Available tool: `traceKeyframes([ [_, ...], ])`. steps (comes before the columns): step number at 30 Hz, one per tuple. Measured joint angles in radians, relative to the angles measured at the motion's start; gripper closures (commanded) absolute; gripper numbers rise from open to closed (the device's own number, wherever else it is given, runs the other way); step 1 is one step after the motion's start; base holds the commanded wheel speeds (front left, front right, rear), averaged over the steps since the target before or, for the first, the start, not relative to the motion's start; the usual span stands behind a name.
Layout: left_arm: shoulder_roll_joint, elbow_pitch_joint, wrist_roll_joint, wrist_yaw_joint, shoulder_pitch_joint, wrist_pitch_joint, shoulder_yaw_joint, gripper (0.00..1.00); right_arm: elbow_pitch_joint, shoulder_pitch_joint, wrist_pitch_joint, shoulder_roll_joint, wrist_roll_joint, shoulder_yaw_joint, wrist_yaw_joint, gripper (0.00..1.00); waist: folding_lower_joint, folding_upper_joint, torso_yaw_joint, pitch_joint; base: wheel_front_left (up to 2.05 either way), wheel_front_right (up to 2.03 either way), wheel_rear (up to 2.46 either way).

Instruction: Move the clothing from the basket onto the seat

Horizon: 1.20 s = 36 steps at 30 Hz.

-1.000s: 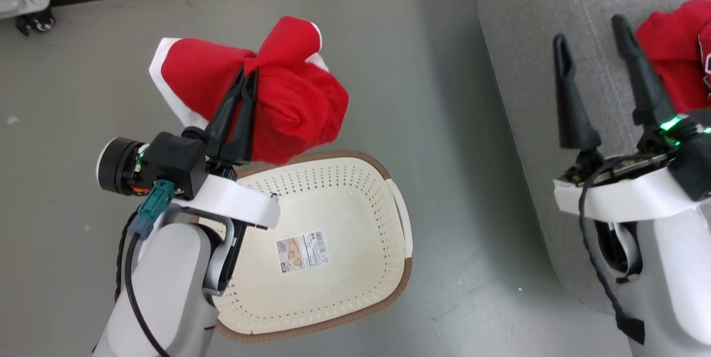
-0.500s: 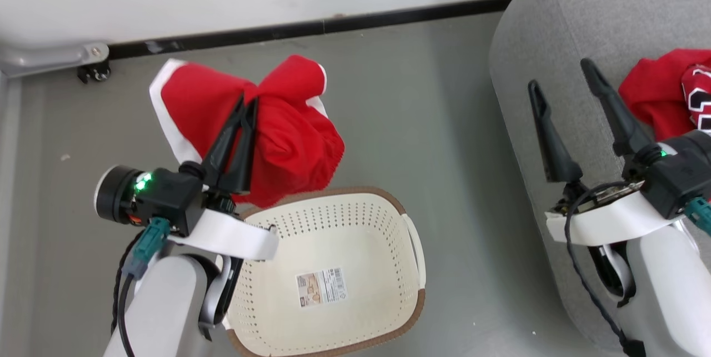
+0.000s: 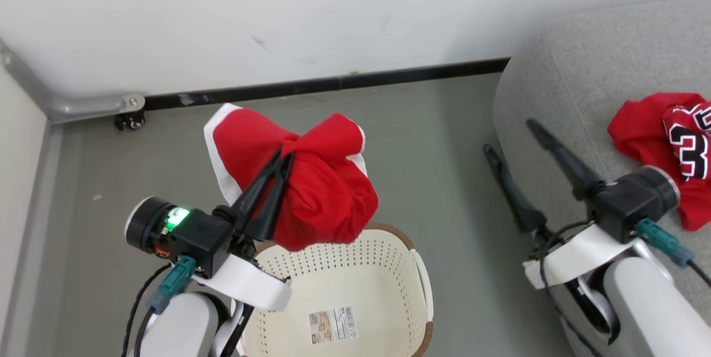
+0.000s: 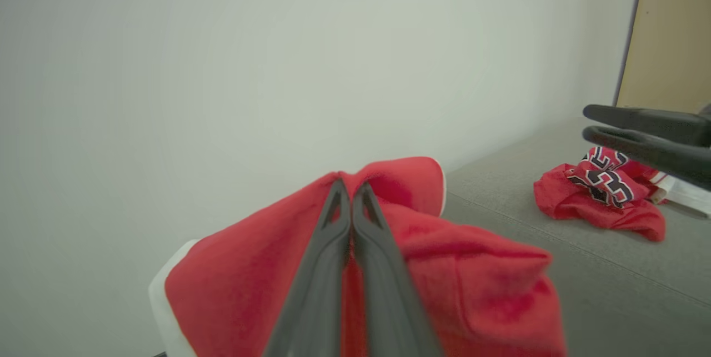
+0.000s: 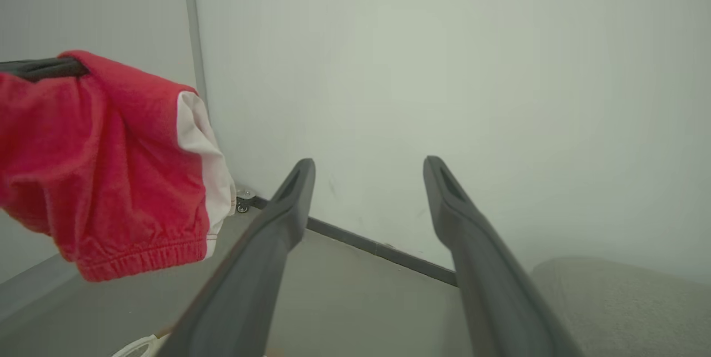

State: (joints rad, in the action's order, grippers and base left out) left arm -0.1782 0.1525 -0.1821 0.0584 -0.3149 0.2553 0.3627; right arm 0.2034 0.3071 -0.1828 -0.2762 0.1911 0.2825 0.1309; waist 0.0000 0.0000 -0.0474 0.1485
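Observation:
My left gripper (image 3: 283,154) is shut on a bunched piece of red clothing (image 3: 328,201) with white trim, held in the air above the far rim of the cream basket (image 3: 389,257). The left wrist view shows the closed fingers (image 4: 350,185) pinching that fabric (image 4: 472,290). A paper label (image 3: 332,325) lies on the basket floor. A second red garment (image 3: 661,135) with black-and-white numerals lies on the grey seat (image 3: 583,85). My right gripper (image 3: 509,136) stands open at the seat's left edge with nothing between its fingers, left of that garment.
A white wall with a black baseboard (image 3: 333,84) runs behind the basket. A small caster and metal bracket (image 3: 129,118) sit in the left corner. Grey floor (image 3: 444,168) separates the basket from the seat.
The head camera has tilted up, bringing the wall into view. The left gripper still holds the red garment above the basket. The right gripper has swung left, toward the seat's edge.

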Motion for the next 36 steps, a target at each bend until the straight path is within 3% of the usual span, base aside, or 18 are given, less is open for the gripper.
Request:
traceKeyframes([
  [8,-0.004,-0.024,0.000,0.022,0.013,0.000,0.038,1.00,0.019,-0.039,0.071,-0.025,0.187,0.151,0.000,0.00,0.0000,0.0000,0.011,-0.065,0.00,0.00,0.00],
  [11,-0.003,-0.033,0.000,0.031,0.022,0.000,0.051,1.00,0.017,-0.055,0.092,-0.015,0.324,0.178,0.000,0.00,0.0000,0.0000,0.014,-0.086,0.00,0.00,0.00],
  [13,-0.005,-0.044,-0.002,0.040,0.037,0.000,0.077,1.00,0.012,-0.124,0.175,0.029,0.736,0.180,0.000,0.00,0.0000,0.0000,0.024,-0.131,0.00,0.00,0.00],
  [23,-0.015,-0.075,-0.002,0.049,0.048,-0.015,0.113,1.00,-0.038,-0.181,0.273,0.028,1.000,0.236,0.000,0.00,0.0000,0.0000,0.042,-0.165,0.00,0.00,0.00],
  [36,-0.020,-0.122,-0.009,0.056,0.048,-0.046,0.149,1.00,-0.037,-0.189,0.366,0.012,1.175,0.246,0.000,0.00,0.0000,0.0000,0.057,-0.170,0.00,0.00,0.00],
])
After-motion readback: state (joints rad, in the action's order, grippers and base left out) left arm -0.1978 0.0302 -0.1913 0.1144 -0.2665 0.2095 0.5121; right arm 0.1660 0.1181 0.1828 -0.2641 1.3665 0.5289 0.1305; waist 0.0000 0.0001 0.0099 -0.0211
